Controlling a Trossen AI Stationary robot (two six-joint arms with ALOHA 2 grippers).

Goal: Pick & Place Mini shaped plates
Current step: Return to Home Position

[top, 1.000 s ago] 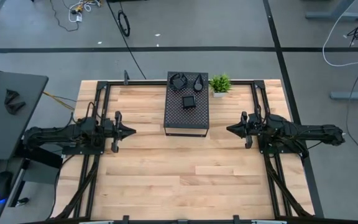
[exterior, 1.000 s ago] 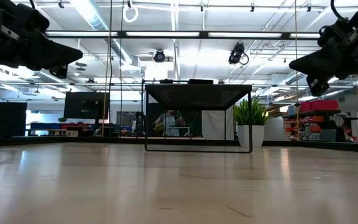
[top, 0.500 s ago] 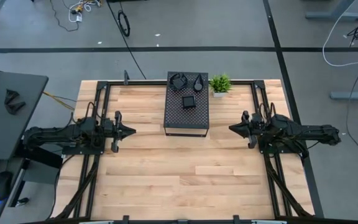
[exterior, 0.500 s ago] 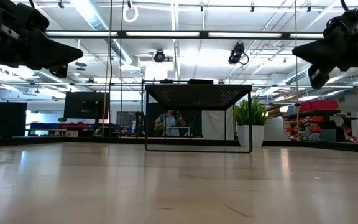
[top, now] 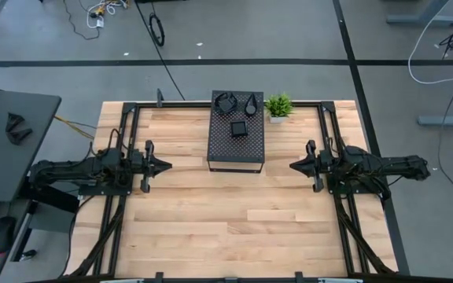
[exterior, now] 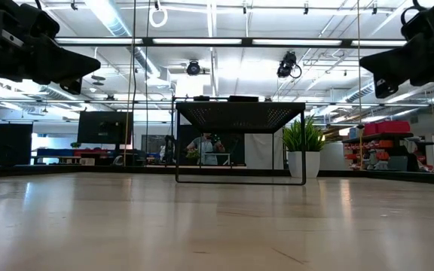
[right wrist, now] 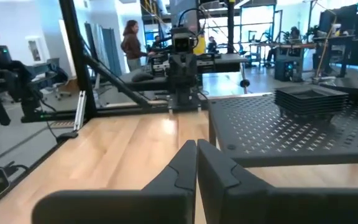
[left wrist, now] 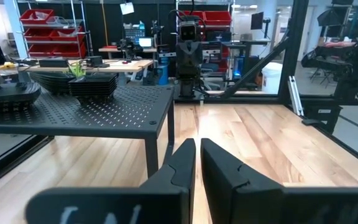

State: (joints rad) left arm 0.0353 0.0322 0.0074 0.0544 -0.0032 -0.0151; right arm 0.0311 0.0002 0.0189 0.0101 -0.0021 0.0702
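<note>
Three stacks of mini shaped plates rest on top of the black perforated box (top: 236, 149) at the table's far middle: two at its far end (top: 226, 103) (top: 251, 103) and a square stack (top: 239, 130) in the middle. The square stack also shows in the left wrist view (left wrist: 94, 85) and the right wrist view (right wrist: 309, 98). My left gripper (top: 167, 166) hovers level at the table's left, pointing at the box, shut with only a thin slit between the fingers (left wrist: 185, 155). My right gripper (top: 292, 166) hovers level at the right, shut, facing the box (right wrist: 196, 149). Neither holds anything.
A small green potted plant (top: 278, 106) stands just right of the box's far end. Bare wooden tabletop (top: 226, 220) spreads between the arms and toward the near edge. Black frame rails (top: 124, 134) run along both sides. A person (right wrist: 131, 43) stands in the room beyond.
My right gripper has tipped up until it sits level, and its tip has shifted slightly toward the near edge. It stays shut. The plates and the box have not moved.
</note>
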